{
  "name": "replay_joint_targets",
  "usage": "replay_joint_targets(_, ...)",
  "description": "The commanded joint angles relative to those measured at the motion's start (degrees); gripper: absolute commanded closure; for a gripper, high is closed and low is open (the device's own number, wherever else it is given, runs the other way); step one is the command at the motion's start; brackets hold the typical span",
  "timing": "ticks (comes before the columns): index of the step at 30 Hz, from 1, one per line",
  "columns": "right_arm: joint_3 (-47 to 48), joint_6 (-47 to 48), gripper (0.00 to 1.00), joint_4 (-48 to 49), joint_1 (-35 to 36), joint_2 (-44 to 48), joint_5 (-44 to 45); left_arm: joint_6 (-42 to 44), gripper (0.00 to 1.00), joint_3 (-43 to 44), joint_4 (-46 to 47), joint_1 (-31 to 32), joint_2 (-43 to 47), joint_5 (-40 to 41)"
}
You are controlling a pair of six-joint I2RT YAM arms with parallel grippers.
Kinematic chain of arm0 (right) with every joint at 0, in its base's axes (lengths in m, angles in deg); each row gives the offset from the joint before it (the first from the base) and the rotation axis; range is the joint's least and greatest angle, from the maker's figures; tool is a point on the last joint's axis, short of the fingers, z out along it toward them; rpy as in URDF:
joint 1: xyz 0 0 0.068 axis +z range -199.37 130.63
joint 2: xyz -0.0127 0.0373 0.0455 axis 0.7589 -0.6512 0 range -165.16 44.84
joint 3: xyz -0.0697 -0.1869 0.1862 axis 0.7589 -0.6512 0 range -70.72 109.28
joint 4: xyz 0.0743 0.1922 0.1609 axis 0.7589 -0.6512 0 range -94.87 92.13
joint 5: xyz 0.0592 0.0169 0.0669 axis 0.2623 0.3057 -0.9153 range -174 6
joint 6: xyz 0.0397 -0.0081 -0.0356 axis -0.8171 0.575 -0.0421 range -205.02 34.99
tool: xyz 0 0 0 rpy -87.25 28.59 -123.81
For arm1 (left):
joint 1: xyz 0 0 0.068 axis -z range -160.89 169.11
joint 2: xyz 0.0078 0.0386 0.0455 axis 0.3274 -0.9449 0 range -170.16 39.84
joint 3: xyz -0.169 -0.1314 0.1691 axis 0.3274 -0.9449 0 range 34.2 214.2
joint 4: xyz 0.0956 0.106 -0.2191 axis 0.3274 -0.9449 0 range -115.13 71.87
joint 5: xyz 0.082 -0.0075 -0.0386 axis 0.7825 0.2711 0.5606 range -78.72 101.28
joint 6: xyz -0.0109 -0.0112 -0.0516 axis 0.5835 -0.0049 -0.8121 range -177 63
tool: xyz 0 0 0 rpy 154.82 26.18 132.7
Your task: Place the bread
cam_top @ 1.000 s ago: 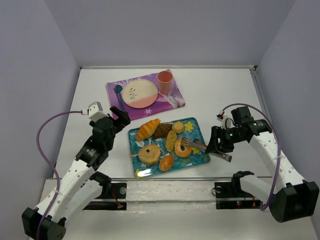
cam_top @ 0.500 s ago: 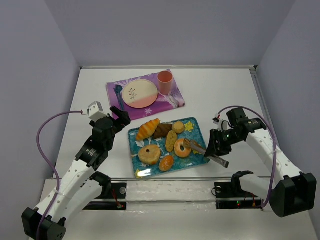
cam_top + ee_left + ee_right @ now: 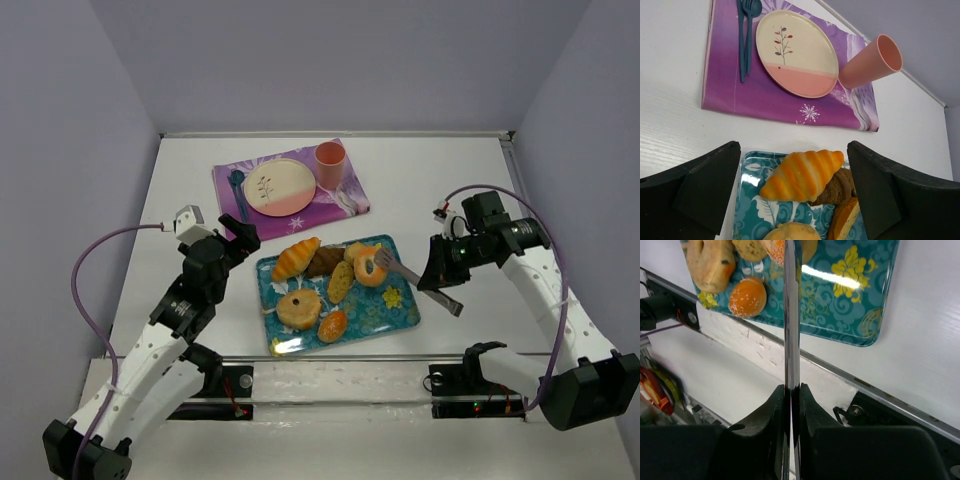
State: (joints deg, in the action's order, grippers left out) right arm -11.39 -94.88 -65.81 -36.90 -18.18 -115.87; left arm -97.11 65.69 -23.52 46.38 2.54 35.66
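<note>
An orange ring-shaped bread (image 3: 371,268) hangs above the far right of the teal tray (image 3: 400,315), pinched in metal tongs (image 3: 425,282). My right gripper (image 3: 441,275) is shut on the tongs' handles; in the right wrist view the tongs (image 3: 791,315) run straight up from the gripper (image 3: 791,390) to the bread (image 3: 809,249) at the top edge. My left gripper (image 3: 238,232) hovers open over the tray's far left corner, with the croissant (image 3: 802,175) between its fingers and below them. The pink and cream plate (image 3: 278,187) lies on the purple placemat (image 3: 340,200).
On the tray lie a croissant (image 3: 296,258), a brown roll (image 3: 325,262), an oval biscuit (image 3: 342,282), a large bagel (image 3: 299,309) and a sugared bun (image 3: 333,326). A pink cup (image 3: 331,163) and blue cutlery (image 3: 747,30) flank the plate.
The right gripper squeezed the tongs shut on the orange ring bread and lifted it off the tray, moving up and back. The left arm stayed still.
</note>
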Motion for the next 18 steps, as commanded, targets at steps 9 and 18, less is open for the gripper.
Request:
replay_joint_targets(9, 13.5, -8.8, 0.93, 23.5, 1.2, 1.6, -5.0, -0.3, 0.01, -0.8, 2.7, 0.0, 2.6, 2.3)
replay_joint_targets(18, 24.8, -11.2, 0.93, 44.6, 12.2, -21.8, -0.7, -0.7, 0.01, -1.3, 2.8, -0.1, 2.4, 3.3)
